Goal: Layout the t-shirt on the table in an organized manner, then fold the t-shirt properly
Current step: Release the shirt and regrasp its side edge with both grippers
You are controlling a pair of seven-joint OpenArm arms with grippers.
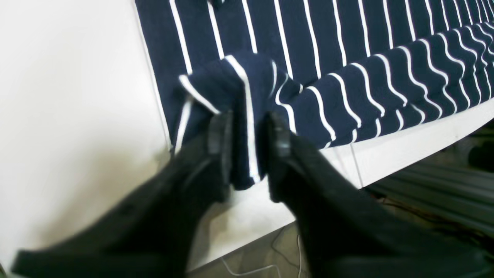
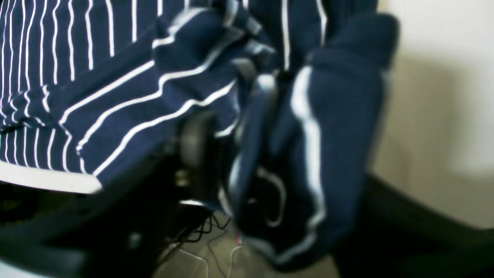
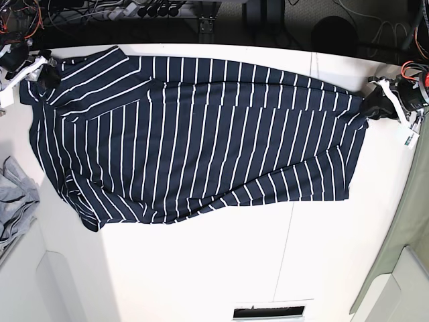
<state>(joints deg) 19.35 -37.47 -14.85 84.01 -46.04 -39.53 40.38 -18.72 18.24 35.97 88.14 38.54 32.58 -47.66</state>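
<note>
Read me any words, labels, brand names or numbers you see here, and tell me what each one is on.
None can be read.
t-shirt: only white stripes, no print or visible tag.
table: no markings.
Small white tags by the left hand: too small to tell if they carry text.

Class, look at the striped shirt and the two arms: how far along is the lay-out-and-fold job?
Done: the t-shirt lies spread across the table, mostly flat with some creases. In hand: each end effector sits at a far corner. The left end effector has a bunch of cloth between parted fingers; the right end effector is wrapped in cloth, its grip unclear. Left: smoothing the creases and every fold, since none shows yet.
</note>
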